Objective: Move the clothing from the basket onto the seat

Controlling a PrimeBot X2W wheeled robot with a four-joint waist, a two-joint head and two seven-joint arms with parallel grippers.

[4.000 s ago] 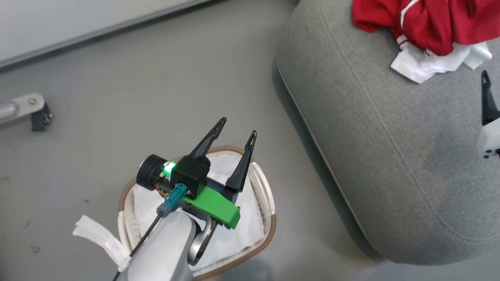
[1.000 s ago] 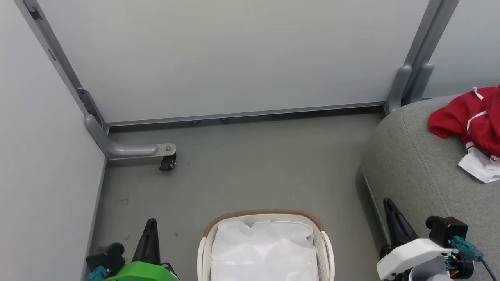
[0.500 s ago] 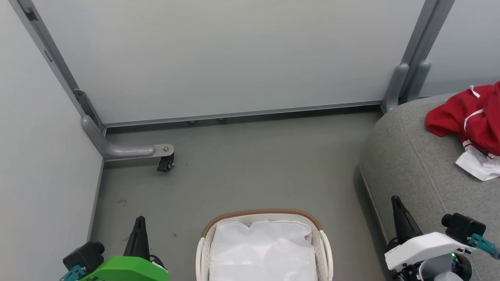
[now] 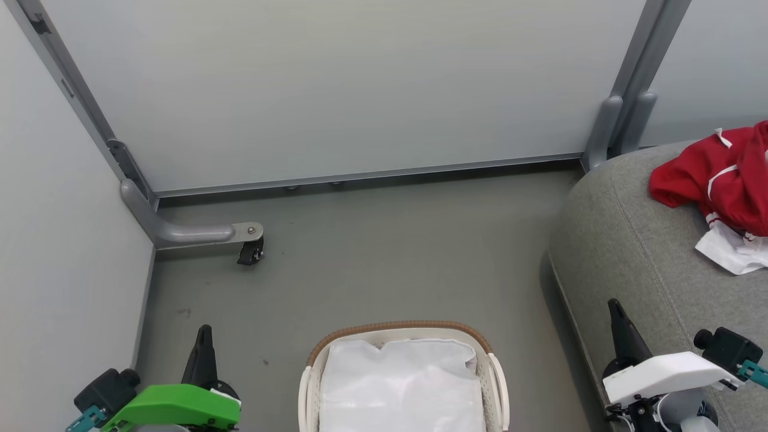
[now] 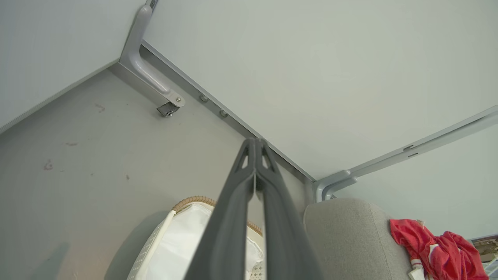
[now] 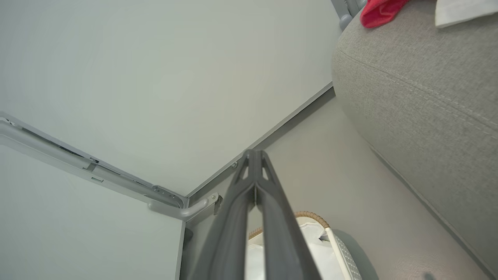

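The near half of the basket (image 4: 399, 327) was cut off by the head view's lower edge. The clothing (image 4: 714, 177) and the seat (image 4: 624, 240) under it were cropped at the right edge.

The left gripper (image 4: 203, 335) has long dark tapered fingers (image 5: 233, 217), a bright green housing (image 4: 174, 405) and a teal connector (image 4: 90, 416). The right gripper (image 4: 614, 309) has a white housing (image 4: 666, 369) and a black block (image 4: 723, 349).
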